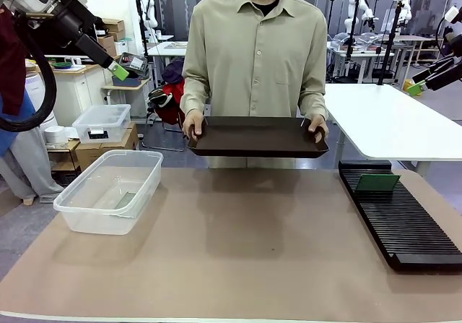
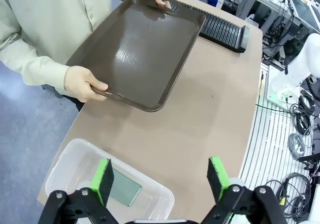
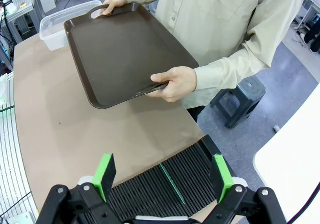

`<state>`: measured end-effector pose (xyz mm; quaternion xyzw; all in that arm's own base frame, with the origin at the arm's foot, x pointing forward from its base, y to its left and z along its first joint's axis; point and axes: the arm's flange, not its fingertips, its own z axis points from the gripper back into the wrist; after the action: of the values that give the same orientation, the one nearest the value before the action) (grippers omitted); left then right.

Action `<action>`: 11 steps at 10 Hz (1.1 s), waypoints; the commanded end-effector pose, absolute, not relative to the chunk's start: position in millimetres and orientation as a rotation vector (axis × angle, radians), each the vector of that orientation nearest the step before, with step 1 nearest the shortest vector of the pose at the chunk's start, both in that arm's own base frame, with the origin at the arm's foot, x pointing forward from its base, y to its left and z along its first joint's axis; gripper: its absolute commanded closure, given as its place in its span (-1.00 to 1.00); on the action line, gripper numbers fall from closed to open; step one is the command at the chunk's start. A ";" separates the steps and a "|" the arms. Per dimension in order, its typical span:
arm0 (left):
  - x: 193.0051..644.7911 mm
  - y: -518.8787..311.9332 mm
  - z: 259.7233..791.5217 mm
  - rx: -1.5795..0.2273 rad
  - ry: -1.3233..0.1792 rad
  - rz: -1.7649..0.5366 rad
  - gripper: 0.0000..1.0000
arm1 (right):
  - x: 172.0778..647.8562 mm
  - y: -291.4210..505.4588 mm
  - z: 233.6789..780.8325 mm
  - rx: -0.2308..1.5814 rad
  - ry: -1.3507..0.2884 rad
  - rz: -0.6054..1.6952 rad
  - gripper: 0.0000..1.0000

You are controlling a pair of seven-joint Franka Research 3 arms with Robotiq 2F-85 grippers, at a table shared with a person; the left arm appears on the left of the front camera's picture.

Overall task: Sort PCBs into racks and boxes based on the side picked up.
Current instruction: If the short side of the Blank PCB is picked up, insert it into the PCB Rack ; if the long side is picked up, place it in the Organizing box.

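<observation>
Your left gripper (image 2: 162, 181) is hanging spread wide and empty directly above the clear box (image 2: 65, 169), where one PCB (image 2: 125, 190) is lying flat. Your right gripper (image 3: 162, 176) is hovering equally wide and empty over the black rack (image 3: 165, 184), where a second PCB (image 1: 377, 183) is standing in a slot. You're seeing two boards, one box, one rack, and one dark tray (image 1: 256, 136) that the person is holding in both hands.

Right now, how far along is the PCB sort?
Looks finished. One PCB lies flat in the clear box, the other PCB stands in the black rack. The dark tray is bare, held above the table by the person's hands. Left gripper and right gripper are open, holding nothing. Nothing visibly left to sort.
</observation>
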<state>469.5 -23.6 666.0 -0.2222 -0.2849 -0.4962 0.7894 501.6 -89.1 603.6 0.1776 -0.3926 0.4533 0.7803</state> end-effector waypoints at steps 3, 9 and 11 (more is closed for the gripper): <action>468.3 -24.8 666.4 -0.491 -0.613 -1.069 -1.00 | 501.2 -87.6 603.3 0.387 -0.845 0.982 -1.00; 468.3 -24.8 666.4 -0.491 -0.613 -1.069 -1.00 | 501.2 -87.6 603.3 0.387 -0.845 0.982 -1.00; 468.3 -24.8 666.4 -0.491 -0.613 -1.069 -1.00 | 501.2 -87.6 603.3 0.387 -0.845 0.982 -1.00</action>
<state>469.4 -24.1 665.9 -0.2226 -0.2847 -0.4967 0.7891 501.6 -89.1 603.6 0.1776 -0.3926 0.4533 0.7803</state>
